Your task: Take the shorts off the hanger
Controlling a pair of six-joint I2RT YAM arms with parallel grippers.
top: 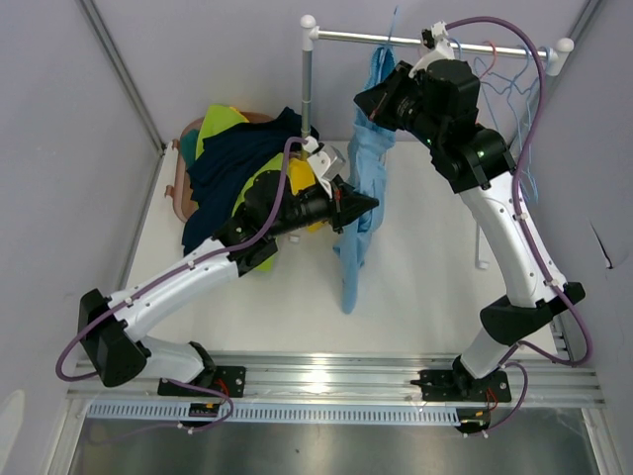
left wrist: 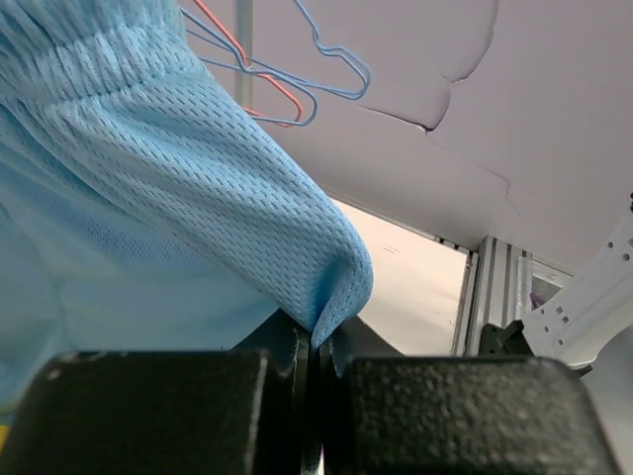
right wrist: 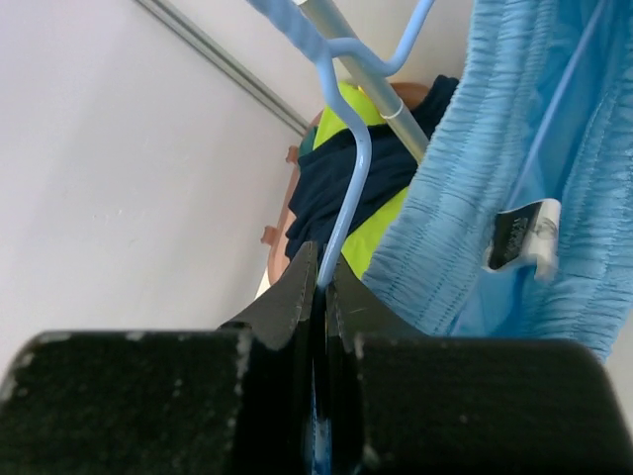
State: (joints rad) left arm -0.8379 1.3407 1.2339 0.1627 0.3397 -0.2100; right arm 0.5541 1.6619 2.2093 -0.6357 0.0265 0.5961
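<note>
The light blue shorts [top: 362, 188] hang from a light blue hanger [right wrist: 346, 188] on the rail [top: 435, 42] and end above the table. My left gripper [top: 372, 203] is shut on a fold of the shorts' cloth below the waistband. My right gripper [top: 364, 102] is up by the rail, shut on the hanger's wire [right wrist: 333, 247]. The waistband [right wrist: 465, 198] with a label hangs just right of it. Navy [top: 242, 158], lime green [top: 220, 121] and yellow [top: 297, 178] shorts lie piled at the back left. Dark teal cloth [top: 188, 148] peeks out at the pile's left edge.
The pile lies on a brown basket [top: 183, 193]. Several empty wire hangers [top: 504, 84] hang at the rail's right end; they also show in the left wrist view [left wrist: 297, 79]. The rail's post [top: 307, 89] stands beside the pile. White walls enclose the table.
</note>
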